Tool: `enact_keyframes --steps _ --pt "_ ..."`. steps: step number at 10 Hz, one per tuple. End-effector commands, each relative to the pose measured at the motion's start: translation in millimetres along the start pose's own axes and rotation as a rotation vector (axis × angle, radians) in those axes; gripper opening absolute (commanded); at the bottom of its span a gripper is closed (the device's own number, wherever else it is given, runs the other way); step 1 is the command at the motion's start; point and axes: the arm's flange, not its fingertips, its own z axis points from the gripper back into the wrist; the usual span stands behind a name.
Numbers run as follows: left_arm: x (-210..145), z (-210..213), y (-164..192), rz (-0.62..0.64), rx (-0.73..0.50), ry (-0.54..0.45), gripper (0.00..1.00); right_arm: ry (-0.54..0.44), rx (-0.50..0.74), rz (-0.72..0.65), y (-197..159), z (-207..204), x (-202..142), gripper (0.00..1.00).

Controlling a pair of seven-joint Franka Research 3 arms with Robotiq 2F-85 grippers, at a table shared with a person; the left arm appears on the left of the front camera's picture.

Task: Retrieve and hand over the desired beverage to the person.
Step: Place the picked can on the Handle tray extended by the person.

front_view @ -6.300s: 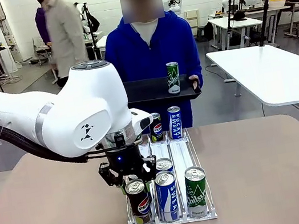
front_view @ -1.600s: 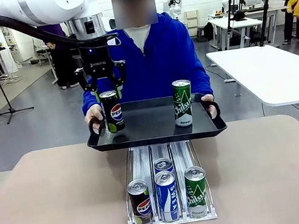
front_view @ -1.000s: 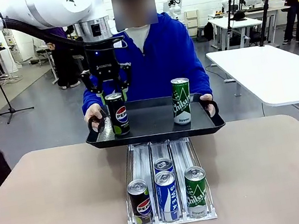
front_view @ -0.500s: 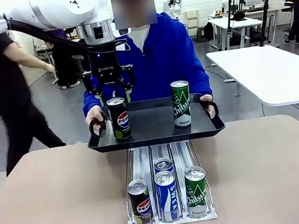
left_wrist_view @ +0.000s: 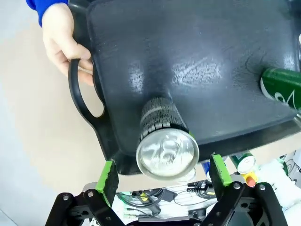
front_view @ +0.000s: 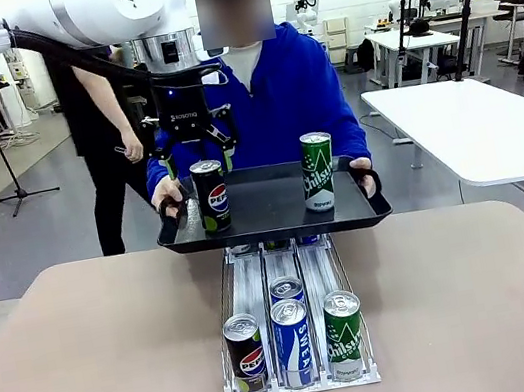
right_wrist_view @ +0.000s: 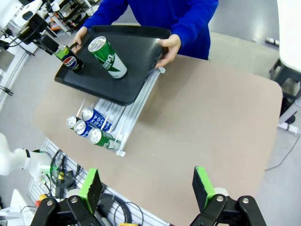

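Note:
The person (front_view: 274, 92) in a blue hoodie holds a black tray (front_view: 263, 201) by both handles over the table's far edge. A black Pepsi can (front_view: 210, 197) stands upright at the tray's left end, and a green Chilsung can (front_view: 318, 172) at its right. My left gripper (front_view: 196, 157) hangs open just above the Pepsi can, pads apart on either side of its top. In the left wrist view the can (left_wrist_view: 167, 150) stands free between the spread pads of that gripper (left_wrist_view: 163, 170). My right gripper (right_wrist_view: 146, 187) is open, high over the table and holding nothing.
A clear rack (front_view: 253, 289) on the table holds a Pepsi can (front_view: 245, 353), a blue Pocari Sweat can (front_view: 293, 343) and a green can (front_view: 345, 336) at its front, more behind. A person in black (front_view: 99, 133) stands behind left. A white table (front_view: 474, 128) is right.
My left gripper has opened and let go of the Pepsi can, which now stands on the tray. A person in black has walked across behind the arm.

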Motion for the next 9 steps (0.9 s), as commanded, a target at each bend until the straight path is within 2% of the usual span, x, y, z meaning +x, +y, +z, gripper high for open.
enact_keyframes --steps 1,3,6,9 --pt "-25 15 -9 -0.057 0.038 -0.04 1.0 0.002 0.002 0.0 0 -1 -1 1.0" --pt "-109 32 -18 -0.194 0.065 -0.194 1.0 0.002 0.002 0.0 0 -1 -1 1.0" --pt "-201 24 -9 -0.252 0.042 -0.234 1.0 0.002 0.002 0.0 0 -1 -1 1.0" --pt "-237 28 4 -0.237 0.025 -0.287 1.0 0.002 0.002 0.0 0 -1 -1 1.0"
